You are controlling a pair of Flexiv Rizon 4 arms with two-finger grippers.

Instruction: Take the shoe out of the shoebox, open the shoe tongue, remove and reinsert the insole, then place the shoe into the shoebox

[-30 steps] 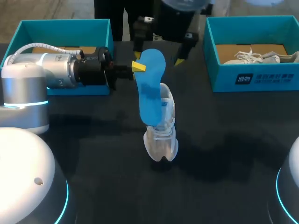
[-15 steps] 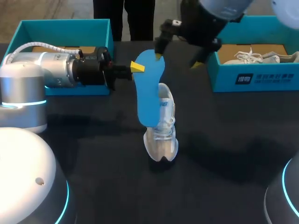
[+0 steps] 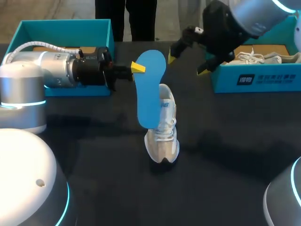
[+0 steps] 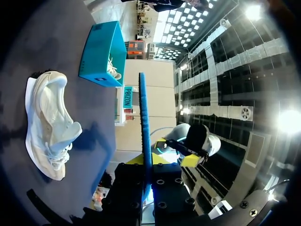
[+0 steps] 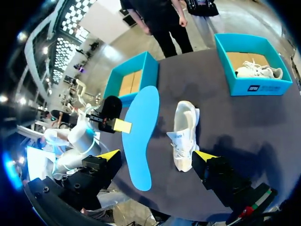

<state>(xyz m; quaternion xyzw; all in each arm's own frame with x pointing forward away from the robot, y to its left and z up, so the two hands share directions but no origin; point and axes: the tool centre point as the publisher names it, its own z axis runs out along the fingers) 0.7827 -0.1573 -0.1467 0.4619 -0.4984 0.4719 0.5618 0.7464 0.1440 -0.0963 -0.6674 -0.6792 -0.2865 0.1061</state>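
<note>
The left hand is pinched shut on the edge of the blue insole near its far end. It holds the insole flat above the desk. The insole's near end hangs in front of the white shoe, which stands on its sole on the desk with its toe toward the head camera.

From the head view I cannot tell whether insole and shoe touch. The right wrist view shows a gap between them, with the shoe just beside the insole's near half. The left wrist view shows the insole edge-on, a thin blue strip running out from between that hand's fingers, with the shoe off to one side on the desk.

The right hand hangs in the air beyond the insole's far end, fingers spread wide and holding nothing. It is close to the right shoebox, where a second white shoe lies. The left shoebox sits behind the left arm, its brown floor showing.
</note>
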